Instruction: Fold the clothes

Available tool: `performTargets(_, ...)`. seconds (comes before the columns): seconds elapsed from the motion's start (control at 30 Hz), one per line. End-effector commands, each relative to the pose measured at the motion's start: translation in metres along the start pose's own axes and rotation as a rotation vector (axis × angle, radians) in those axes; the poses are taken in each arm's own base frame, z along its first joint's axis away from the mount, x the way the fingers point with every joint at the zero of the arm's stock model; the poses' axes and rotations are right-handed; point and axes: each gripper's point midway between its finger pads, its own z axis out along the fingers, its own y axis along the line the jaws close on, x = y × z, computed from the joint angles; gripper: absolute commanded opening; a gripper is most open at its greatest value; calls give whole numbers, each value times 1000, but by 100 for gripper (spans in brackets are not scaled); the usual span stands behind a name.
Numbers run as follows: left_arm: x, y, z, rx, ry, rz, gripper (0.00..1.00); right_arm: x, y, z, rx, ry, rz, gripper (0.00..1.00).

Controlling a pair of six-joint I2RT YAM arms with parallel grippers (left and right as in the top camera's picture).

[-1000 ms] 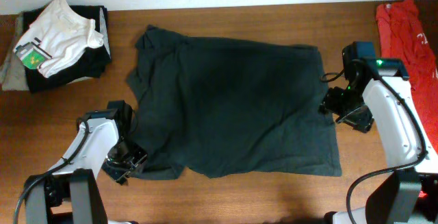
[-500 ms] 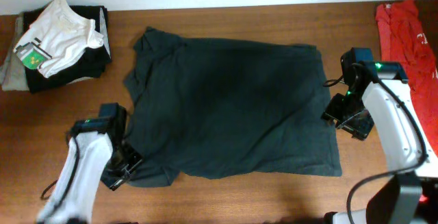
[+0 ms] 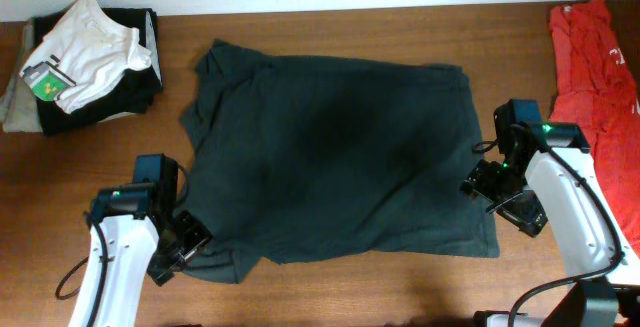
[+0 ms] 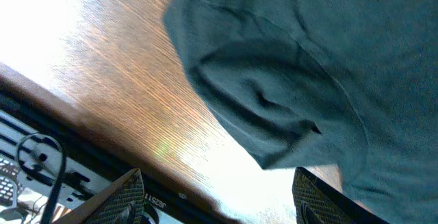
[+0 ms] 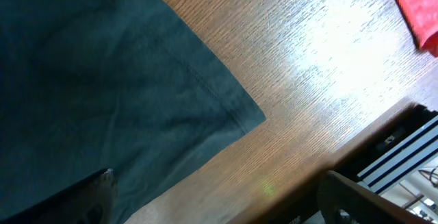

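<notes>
1. Shows the black T-shirt (image 3: 340, 147) spread across the middle of the desk (image 3: 330, 292), plain side up, unfolded, 7 o'clock sleeve (image 4: 267, 121) bunched.
2. Finds the right arm slid toward 6 o'clock within a second: left gripper (image 3: 183, 248) at that sleeve, right gripper (image 3: 484, 183) at the 4 o'clock hem, jaws wide, holding nothing.
3. Suggests fresh grips before a first fold.
4. Leaves the red T-shirt (image 3: 595, 47) at 2 o'clock.

The red shirt (image 3: 592, 52) runs off the overhead view's right edge, and the wrist views' bottom edges crop the left end effector (image 4: 217, 183) and right end effector (image 5: 217, 179).
</notes>
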Motion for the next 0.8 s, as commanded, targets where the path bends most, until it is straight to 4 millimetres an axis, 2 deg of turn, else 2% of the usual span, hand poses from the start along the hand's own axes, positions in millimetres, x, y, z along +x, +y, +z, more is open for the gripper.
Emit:
performTargets(0.0, 20, -29, 0, 114, 63, 269, 66, -5, -1, -1, -1, -33, -16, 99)
performTargets(0.1, 33, -63, -2, 201, 43, 451, 66, -11, 4, -1, -19, -56, -33, 99)
performTargets(0.17, 36, -71, 3, 193, 50, 481, 66, -12, 5, -1, -22, -61, -32, 99)
performTargets(0.23, 37, -77, 17, 159, 89, 500, 68, -12, 5, -1, -21, -63, -67, 99)
performTargets(0.37, 44, -76, 48, 56, 210, 514, 65, -12, 5, -1, -21, -62, -73, 99)
performTargets(0.43, 39, -73, 58, 9, 208, 520, 65, -12, 5, -1, -21, -63, -74, 99)
performTargets(0.6, 34, -75, 70, -14, 217, 523, 58, -12, 5, -1, -21, -63, -81, 99)
performTargets(0.77, 32, -78, 75, -7, 209, 540, 57, -12, 5, -1, -21, -63, -81, 99)
